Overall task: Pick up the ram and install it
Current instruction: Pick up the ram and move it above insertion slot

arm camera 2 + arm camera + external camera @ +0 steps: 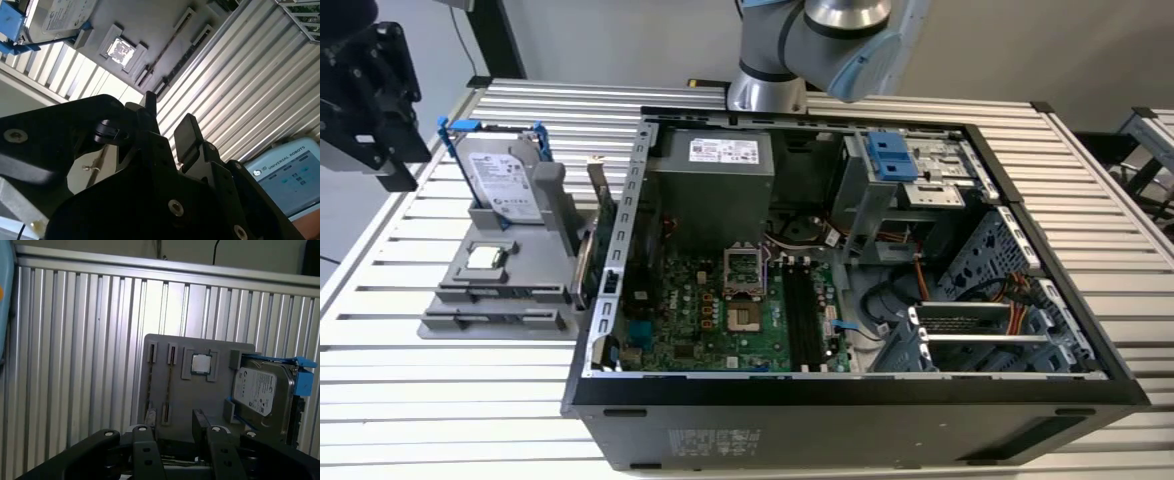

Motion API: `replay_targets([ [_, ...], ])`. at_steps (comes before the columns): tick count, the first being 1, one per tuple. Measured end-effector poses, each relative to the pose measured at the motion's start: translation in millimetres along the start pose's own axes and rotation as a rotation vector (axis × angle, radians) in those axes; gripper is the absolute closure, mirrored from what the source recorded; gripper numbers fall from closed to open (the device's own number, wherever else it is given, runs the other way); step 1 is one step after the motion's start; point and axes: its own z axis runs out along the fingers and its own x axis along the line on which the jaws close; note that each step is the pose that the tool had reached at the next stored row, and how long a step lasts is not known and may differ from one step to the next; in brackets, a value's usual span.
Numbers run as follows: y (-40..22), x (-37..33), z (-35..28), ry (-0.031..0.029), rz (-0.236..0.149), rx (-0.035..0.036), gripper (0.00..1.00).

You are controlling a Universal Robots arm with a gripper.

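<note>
The ram [169, 385] stands on edge in a slot of the grey holder [200, 400], in the slot nearer the small silver CPU chip [201, 363]. In the second wrist view the ram [167, 49] is a thin dark line between two grey end clips. My gripper [175, 440] hovers well above the holder, open, with nothing between its black fingers [187, 130]. In the exterior view the gripper [380, 150] hangs high at the left, above and outside the holder [494, 300]. The motherboard's black ram slots [807, 320] lie inside the open computer case [854, 385].
A silver hard drive [500, 180] with blue-tipped rails leans in the holder behind the CPU chip [483, 258]. The case wall [620, 250] rises right beside the holder. Cables and a drive cage [974, 330] crowd the case's right side. The table is ribbed aluminium [400, 380].
</note>
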Motion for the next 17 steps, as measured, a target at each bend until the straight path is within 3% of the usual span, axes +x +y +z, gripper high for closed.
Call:
replay_targets([
  [4,0.0,0.1,2.8,-0.0002,0.002,0.0006,0.00],
  [13,-0.4,0.0,17.7,-0.0002,0.002,0.0023,0.00],
  [17,-0.4,0.0,18.5,-0.0008,0.003,0.0020,0.00],
])
